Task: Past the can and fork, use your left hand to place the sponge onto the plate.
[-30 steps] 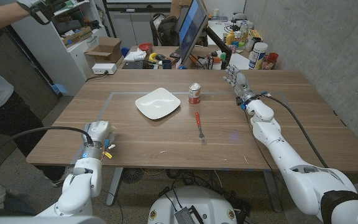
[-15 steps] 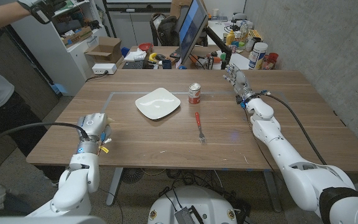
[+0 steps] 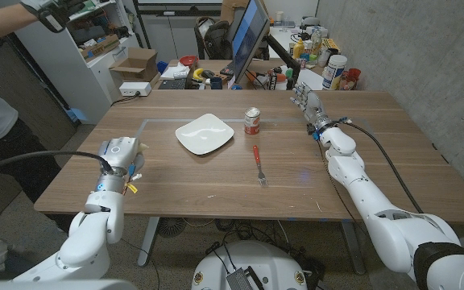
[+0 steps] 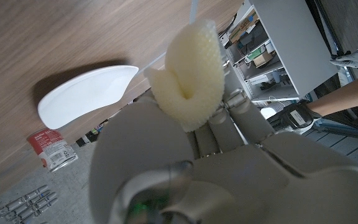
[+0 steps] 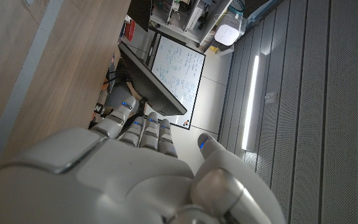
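Note:
My left hand point(image 3: 120, 155) hovers over the table's left part and grips a pale yellow sponge point(image 4: 185, 74), folded between its fingers; in the head view the sponge point(image 3: 134, 167) barely peeks out beside the hand. The white square plate point(image 3: 205, 133) lies right of and beyond that hand, and shows as the plate point(image 4: 86, 92) in the left wrist view. A red and white can point(image 3: 252, 121) stands just right of the plate, also seen as the can point(image 4: 52, 149). The red-handled fork point(image 3: 258, 163) lies nearer the front. My right hand point(image 3: 306, 104) stays at the far right, fingers extended, holding nothing.
A monitor point(image 3: 249, 36), bottles and jars point(image 3: 334, 71) crowd the area behind the table's far edge. A shelf unit point(image 3: 95, 44) and cardboard box point(image 3: 135, 63) stand at the back left. A person's gloved arm point(image 3: 22, 14) reaches in at the top left.
My left hand has risen and moved away from the front edge, carrying the sponge. The right arm has stayed put.

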Robot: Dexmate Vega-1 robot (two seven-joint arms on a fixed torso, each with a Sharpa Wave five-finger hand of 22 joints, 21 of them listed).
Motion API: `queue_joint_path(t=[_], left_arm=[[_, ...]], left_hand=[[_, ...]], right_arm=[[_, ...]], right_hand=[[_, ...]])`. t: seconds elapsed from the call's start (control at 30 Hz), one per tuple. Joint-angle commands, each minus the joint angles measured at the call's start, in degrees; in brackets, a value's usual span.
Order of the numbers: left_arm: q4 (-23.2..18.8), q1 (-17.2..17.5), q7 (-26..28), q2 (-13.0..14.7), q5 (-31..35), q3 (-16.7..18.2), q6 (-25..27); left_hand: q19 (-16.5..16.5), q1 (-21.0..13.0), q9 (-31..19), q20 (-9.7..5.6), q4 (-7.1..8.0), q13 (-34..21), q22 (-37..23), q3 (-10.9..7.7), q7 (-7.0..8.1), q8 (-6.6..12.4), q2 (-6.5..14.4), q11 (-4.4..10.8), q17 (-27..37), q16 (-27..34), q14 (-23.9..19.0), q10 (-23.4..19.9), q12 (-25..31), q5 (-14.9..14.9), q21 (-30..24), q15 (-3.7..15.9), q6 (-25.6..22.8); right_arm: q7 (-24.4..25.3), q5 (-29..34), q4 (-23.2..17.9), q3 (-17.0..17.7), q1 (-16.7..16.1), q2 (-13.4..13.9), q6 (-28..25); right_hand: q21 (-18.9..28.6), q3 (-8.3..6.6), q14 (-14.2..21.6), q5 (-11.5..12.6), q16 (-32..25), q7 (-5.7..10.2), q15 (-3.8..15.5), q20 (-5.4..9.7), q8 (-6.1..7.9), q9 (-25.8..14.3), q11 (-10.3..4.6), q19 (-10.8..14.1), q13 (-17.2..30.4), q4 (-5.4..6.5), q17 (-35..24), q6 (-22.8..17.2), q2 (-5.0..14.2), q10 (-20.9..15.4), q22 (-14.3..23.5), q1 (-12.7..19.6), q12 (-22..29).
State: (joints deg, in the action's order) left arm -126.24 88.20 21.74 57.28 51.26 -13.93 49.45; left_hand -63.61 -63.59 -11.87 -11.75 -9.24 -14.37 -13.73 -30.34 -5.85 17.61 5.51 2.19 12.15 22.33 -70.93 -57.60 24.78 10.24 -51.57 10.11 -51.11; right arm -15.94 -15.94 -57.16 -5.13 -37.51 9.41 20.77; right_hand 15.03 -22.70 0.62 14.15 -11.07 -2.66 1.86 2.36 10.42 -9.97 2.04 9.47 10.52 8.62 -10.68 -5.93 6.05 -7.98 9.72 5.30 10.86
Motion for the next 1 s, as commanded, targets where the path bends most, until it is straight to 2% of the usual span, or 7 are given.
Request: queue_joint_path(t=[0.03,0.47,0.63,0.77,0.83,0.97,1.0], left_arm=[[0.6,-0.6,-1.1,1.6,4.3,-0.4,-1.0],[4.5,1.3,5.7,1.4,1.8,4.4,-8.1],[7.0,0.1,6.6,1.7,4.2,3.6,-7.6],[9.4,-0.3,9.1,0.9,0.3,5.6,-11.6],[8.9,-0.6,6.5,1.0,-1.8,6.4,-11.9],[12.7,-4.2,6.7,1.3,-6.5,6.4,-18.9],[13.7,-4.9,7.1,1.5,-7.8,6.3,-21.1]], left_hand=[[0.5,-4.0,-0.2,-0.07,0.5,0.1,-0.1,-0.02,-1.54,-0.37,3.4,2.94,-0.1,-0.3,-3.6,-3.5,-0.1,-0.1,-0.6,3.02,-2.3],[1.5,-3.5,-0.2,0.11,0.81,0.2,0.0,0.14,-1.06,-0.75,3.3,3.34,-0.4,-1.2,-3.1,-3.7,-0.6,0.0,-1.4,2.99,-2.9],[1.5,-3.5,-0.2,-0.01,0.8,0.1,0.1,0.16,-1.0,-0.83,3.2,3.61,-0.3,-1.1,-3.2,-3.8,-0.6,0.0,-1.7,3.04,-3.0],[1.7,-3.3,-0.2,0.03,0.88,0.1,0.1,0.2,-0.81,-0.97,3.1,3.87,-0.2,-1.3,-3.1,-4.1,-0.7,0.1,-2.0,2.96,-3.2],[1.7,-3.3,-0.2,0.04,0.93,0.1,0.1,0.22,-0.76,-1.05,3.1,4.0,-0.2,-1.3,-3.2,-4.1,-0.8,0.1,-2.1,2.95,-3.2],[1.9,-3.2,-0.2,0.03,0.96,0.1,0.2,0.24,-0.53,-1.11,3.1,4.01,-0.1,-1.4,-3.2,-4.1,-0.9,0.2,-2.4,2.92,-3.5],[2.0,-3.1,-0.2,0.02,1.0,0.2,0.2,0.23,-0.47,-1.23,3.1,4.86,0.0,-1.4,-3.2,-4.2,-1.0,0.2,-2.6,2.9,-3.5]], right_arm=[[-0.9,-1.0,-2.4,0.5,-1.7,0.6,0.3],[-0.8,-1.9,-5.2,0.2,-3.4,1.4,0.3],[-0.3,-1.9,-6.3,0.1,-4.0,1.8,-0.1],[-0.1,-1.9,-7.1,-0.2,-4.3,2.0,-0.3],[-0.2,-2.0,-7.4,-0.3,-4.4,2.1,-0.5],[0.2,-1.7,-8.7,-0.9,-4.7,2.4,-0.8],[0.1,-1.8,-8.9,-1.0,-4.7,2.5,-0.9]], right_hand=[[-0.2,-0.34,0.3,0.4,0.1,0.28,0.16,2.26,0.35,-0.3,0.01,0.6,0.2,-0.11,0.0,0.0,2.5,-0.3,0.3,-0.4,0.3],[-0.4,-0.42,0.3,0.3,0.1,0.28,0.12,2.26,0.34,-0.3,0.02,0.7,0.2,-0.1,0.0,-0.1,2.47,-0.2,0.3,-0.5,0.2],[-0.5,-0.45,0.3,0.3,0.1,0.31,0.17,2.23,0.34,-0.3,-0.07,0.7,0.2,-0.11,0.0,0.0,2.46,-0.3,0.3,-0.5,0.3],[-0.5,-0.47,0.3,0.3,0.1,0.31,0.14,2.25,0.34,-0.3,0.03,0.7,0.2,-0.11,0.0,0.0,2.46,-0.3,0.3,-0.5,0.3],[-0.5,-0.48,0.3,0.3,0.1,0.32,0.16,2.27,0.33,-0.3,0.0,0.7,0.2,-0.11,0.0,0.0,2.45,-0.3,0.3,-0.5,0.2],[-0.6,-0.52,0.3,0.3,0.1,0.31,0.14,2.23,0.33,-0.3,0.14,0.8,0.2,-0.12,0.0,0.0,2.42,-0.3,0.3,-0.5,0.3],[-0.7,-0.53,0.3,0.3,0.1,0.33,0.17,2.23,0.34,-0.3,0.02,0.8,0.2,-0.12,0.0,-0.1,2.42,-0.3,0.3,-0.5,0.3]])
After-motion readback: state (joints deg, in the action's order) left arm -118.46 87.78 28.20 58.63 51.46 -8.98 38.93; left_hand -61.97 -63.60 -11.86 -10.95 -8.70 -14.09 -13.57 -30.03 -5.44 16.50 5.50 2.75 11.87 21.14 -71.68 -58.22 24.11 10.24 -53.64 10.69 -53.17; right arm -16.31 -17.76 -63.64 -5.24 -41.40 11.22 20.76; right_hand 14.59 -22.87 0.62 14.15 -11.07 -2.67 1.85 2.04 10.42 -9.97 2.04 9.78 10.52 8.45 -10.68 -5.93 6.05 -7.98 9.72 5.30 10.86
